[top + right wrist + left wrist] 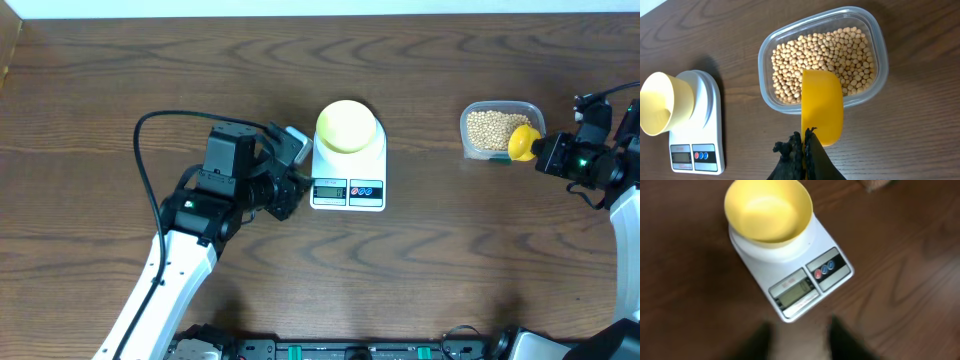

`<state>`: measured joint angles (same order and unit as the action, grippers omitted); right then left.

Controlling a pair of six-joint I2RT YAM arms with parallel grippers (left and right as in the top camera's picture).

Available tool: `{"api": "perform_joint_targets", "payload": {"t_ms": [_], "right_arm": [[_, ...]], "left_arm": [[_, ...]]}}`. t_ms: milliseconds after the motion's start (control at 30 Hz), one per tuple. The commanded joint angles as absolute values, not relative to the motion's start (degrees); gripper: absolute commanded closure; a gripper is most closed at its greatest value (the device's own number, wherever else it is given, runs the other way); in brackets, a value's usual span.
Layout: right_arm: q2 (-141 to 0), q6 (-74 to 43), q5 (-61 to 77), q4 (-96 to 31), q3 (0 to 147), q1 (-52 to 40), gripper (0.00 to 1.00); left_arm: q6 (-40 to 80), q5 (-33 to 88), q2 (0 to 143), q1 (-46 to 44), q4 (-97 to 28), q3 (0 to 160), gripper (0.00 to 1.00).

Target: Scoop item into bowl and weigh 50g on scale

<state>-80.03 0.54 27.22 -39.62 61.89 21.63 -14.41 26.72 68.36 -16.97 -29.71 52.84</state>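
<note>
The pale yellow bowl (347, 125) (767, 210) (660, 102) stands empty on the white scale (348, 185) (790, 267) (695, 125). My left gripper (292, 188) (800, 342) is at the scale's front left corner. Its fingers (845, 340) are apart over bare table, holding nothing. Tan beans (492, 127) (820, 50) fill a clear tub (470, 148) (880, 45) at the right. My right gripper (545, 150) (805, 145) is shut on the handle of a yellow scoop (522, 142) (822, 105). The scoop's front end reaches over the tub's near rim.
The left arm's black cable (140, 150) loops over the table behind the arm. The table's far edge (320, 14) runs along the top of the overhead view. Bare wood lies between the scale and the tub.
</note>
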Motion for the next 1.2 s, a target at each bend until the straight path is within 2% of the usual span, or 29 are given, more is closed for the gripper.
{"api": "perform_joint_targets", "payload": {"t_ms": [0, 100, 133, 300, 433, 533, 700, 1067, 1167], "right_arm": [[-80.27, 1.37, 28.03, -39.40, 62.54, 21.30, 0.99], [-80.27, 1.37, 28.05, -39.40, 62.54, 21.32, 0.99], [-80.27, 1.39, 28.05, -39.40, 62.54, 21.32, 0.99], [-80.27, 1.37, 28.05, -39.31, 62.54, 21.32, 0.99], [-80.27, 1.39, 28.05, -39.22, 62.54, 21.32, 0.99], [-80.27, 1.37, 28.03, -39.16, 62.54, 21.32, 0.99], [-80.27, 1.37, 28.03, -38.57, 62.54, 21.32, 0.99], [-80.27, 1.37, 28.10, -38.61, 62.54, 21.32, 0.99], [-80.27, 1.39, 29.15, -38.54, 62.54, 21.32, 0.99]], "left_arm": [[-15.77, 27.44, 68.16, -16.69, -30.06, 52.75, 0.07], [-15.38, 27.44, 68.16, -16.69, -30.63, 52.73, 0.07], [-15.38, 27.44, 68.16, -16.69, -30.55, 52.73, 0.02], [-17.63, 26.96, 68.69, -16.67, -30.68, 52.73, 0.02], [-18.65, 19.64, 69.19, -16.67, -32.86, 52.73, 0.02], [-23.24, 18.61, 69.60, -16.67, -34.35, 52.73, 0.02], [-27.86, 22.74, 69.71, -16.67, -34.20, 52.73, 0.02], [-28.95, 24.64, 69.71, -16.16, -33.65, 52.82, 0.03], [-31.20, 31.11, 69.71, -13.52, -33.63, 52.86, 0.03]]}}
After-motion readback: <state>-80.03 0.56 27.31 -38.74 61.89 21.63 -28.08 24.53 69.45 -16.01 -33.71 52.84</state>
